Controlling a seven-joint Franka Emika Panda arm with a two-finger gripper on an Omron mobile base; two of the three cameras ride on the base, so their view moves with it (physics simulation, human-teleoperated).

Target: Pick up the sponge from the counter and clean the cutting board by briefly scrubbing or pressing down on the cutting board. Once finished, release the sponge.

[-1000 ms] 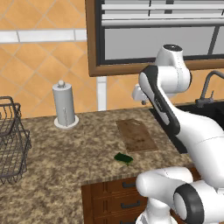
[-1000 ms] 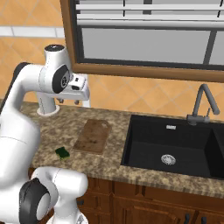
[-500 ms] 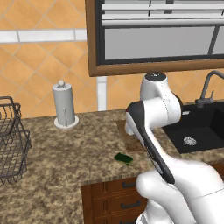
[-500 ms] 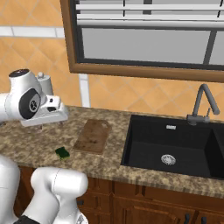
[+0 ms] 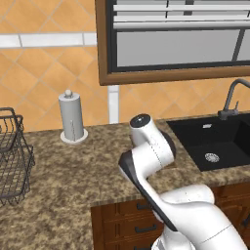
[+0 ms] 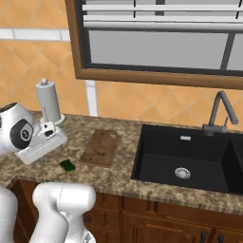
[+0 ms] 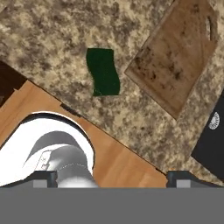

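One small sponge (image 7: 103,72) lies flat on your bench (image 7: 52,39), and you can see it is dark green, soft-edged and shaped like a little block. It sits just beside the cutting board (image 7: 175,52), not touching it, close to the front edge of the bench. The board is a thin, flat piece of brown wood with darker grain marks and a slot near one end. Your bench is speckled brown and tan stone over brown wooden drawers (image 5: 132,222). In the right base view your hand (image 6: 42,144) hangs above the bench, to the left of the sponge (image 6: 68,165) and holding nothing. You can tell its fingers are spread wide apart. A black sink (image 6: 190,159) sits to the right of the board (image 6: 100,147).
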